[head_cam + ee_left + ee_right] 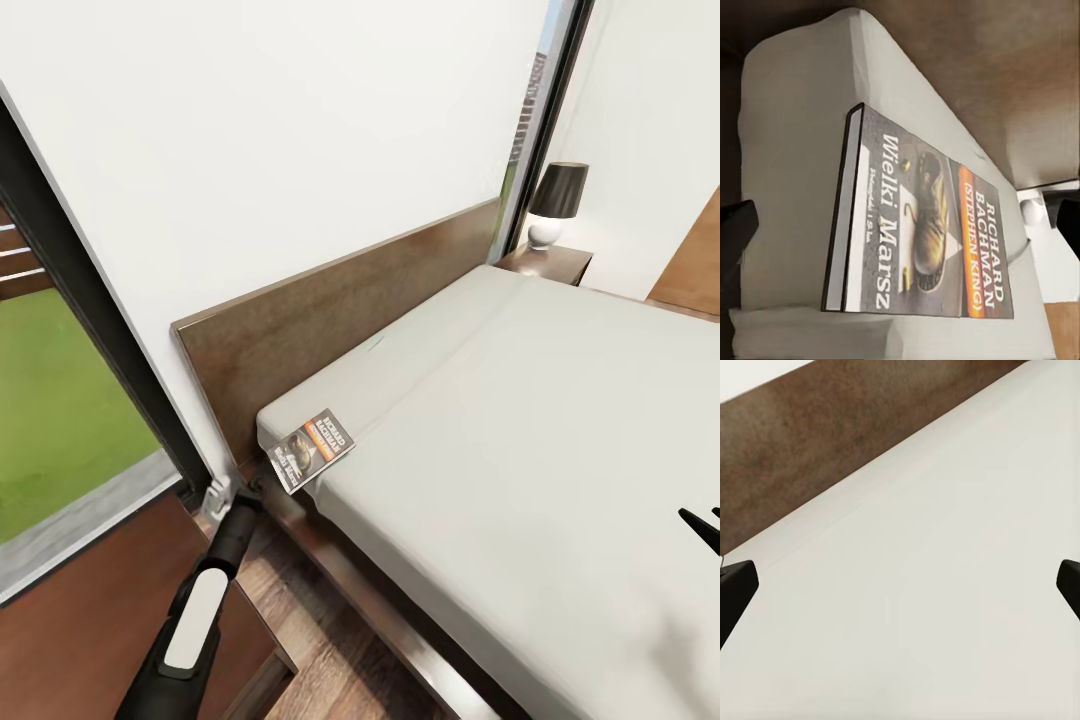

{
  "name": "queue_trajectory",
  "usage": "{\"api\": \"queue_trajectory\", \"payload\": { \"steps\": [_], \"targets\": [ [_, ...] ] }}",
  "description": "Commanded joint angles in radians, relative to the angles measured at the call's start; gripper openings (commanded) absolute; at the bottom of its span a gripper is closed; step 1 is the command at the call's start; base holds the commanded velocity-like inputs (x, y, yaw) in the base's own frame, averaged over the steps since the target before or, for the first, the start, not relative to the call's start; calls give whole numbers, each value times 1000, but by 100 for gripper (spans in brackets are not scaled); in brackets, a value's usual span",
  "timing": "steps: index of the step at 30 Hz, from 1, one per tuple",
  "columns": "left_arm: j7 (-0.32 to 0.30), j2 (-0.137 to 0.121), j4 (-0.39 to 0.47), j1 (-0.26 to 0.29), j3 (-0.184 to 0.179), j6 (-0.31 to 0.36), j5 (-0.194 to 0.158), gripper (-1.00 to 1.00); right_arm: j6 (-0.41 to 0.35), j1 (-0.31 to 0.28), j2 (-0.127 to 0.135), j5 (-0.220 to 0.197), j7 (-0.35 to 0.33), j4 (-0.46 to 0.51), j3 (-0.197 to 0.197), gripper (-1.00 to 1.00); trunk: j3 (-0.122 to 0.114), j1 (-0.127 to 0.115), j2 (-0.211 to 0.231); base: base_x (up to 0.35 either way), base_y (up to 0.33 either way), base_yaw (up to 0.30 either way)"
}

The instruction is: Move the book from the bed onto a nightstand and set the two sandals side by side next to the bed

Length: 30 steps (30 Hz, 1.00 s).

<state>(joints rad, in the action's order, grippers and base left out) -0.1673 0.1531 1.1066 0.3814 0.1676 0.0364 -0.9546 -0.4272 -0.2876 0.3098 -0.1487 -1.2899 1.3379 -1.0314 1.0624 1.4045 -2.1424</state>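
A: Progress looks early. The robot's left hand (pixel 262 482) sits just below the near corner of the bed (pixel 560 420), fingers spread wide on either side of the book (pixel 312 451), nothing gripped yet.

B: So the book is not moved?

A: No. It lies flat on the mattress at that corner, close to the headboard (pixel 340 320), overhanging the edge a little.

B: And the right hand (pixel 900 585)?

A: Spread wide and empty, hanging over bare mattress farther along the bed.

B: Where would the book go?

A: A nightstand (pixel 548 263) with a lamp (pixel 553 204) stands beyond the bed's far side. Judging by this, the book remains to be moved.
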Motion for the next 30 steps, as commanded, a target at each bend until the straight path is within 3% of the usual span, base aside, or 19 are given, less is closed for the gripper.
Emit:
{"api": "queue_trajectory", "payload": {
  "steps": [1, 13, 30],
  "targets": [
    [2, 1, -1, 1, 2, 3, -10, 100, -10, -1, 0, -3, -3, 0, -1, 100, 1, 0, 0, 0, 0, 0],
    [15, 2, -87, 5, 1, -26, -10, 100, -10, -1, 0, -3, -3, 0, -1, 100, 1, 0, 0, 0, 0, 0],
    [15, 16, -193, 51, -17, -47, -10, 100, -10, 0, 0, -3, -3, 13, -1, 100, 1, 0, 0, 0, 0, 0]
  ]
}}
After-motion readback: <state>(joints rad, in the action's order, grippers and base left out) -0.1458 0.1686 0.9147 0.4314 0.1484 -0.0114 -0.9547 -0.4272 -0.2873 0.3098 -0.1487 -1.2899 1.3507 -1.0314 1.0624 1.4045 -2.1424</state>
